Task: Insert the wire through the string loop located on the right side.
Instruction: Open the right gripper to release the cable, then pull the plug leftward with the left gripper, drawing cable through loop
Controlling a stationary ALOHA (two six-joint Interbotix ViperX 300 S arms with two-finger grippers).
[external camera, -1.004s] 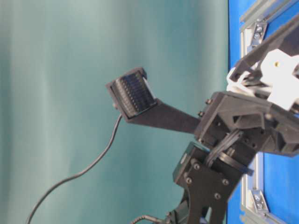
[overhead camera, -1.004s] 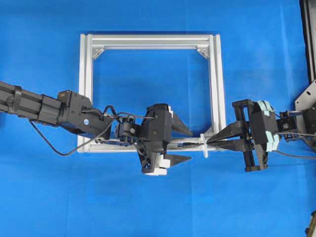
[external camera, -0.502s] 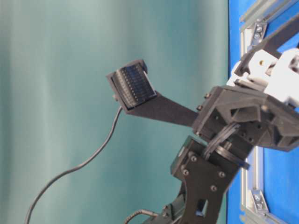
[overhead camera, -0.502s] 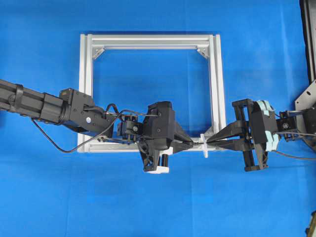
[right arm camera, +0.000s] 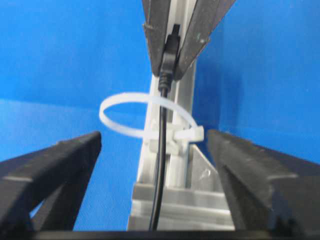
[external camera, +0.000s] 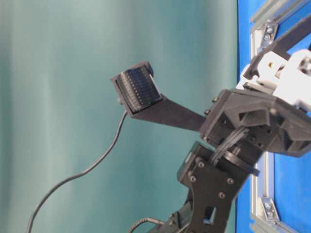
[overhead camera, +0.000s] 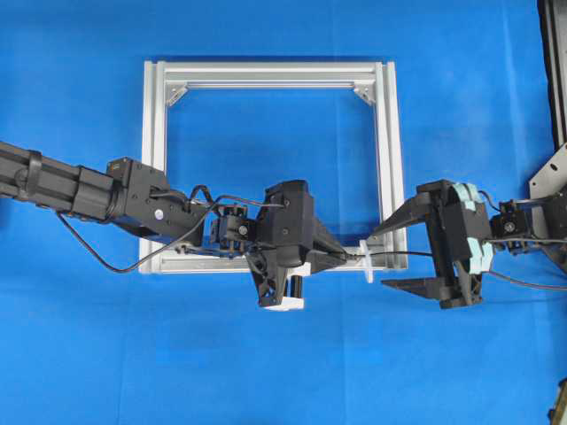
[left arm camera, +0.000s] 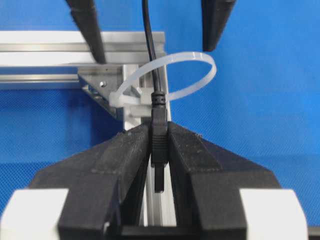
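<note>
The wire [overhead camera: 403, 254] is a thin black cable with a small dark plug [left arm camera: 159, 142]. It passes through the string loop [overhead camera: 368, 262], a white tie ring [left arm camera: 199, 85] fixed at the aluminium frame's near right corner. My left gripper [overhead camera: 344, 257] is shut on the plug just left of the loop, and its jaws press both sides of it in the left wrist view. To the right of the loop my right gripper [overhead camera: 378, 259] is open. Its fingers [right arm camera: 52, 167] stand wide on either side of the wire [right arm camera: 160, 170] without touching it.
The square aluminium frame [overhead camera: 266, 75] lies flat on the blue table, with triangular brackets in its corners. A metal stand [overhead camera: 551, 181] sits at the right edge. The left arm's own cable [overhead camera: 89, 257] hangs beside its forearm.
One second ago the left gripper was open and the right one shut at the loop. The left has since shut on the plug, and the right has opened and let go of the wire.
</note>
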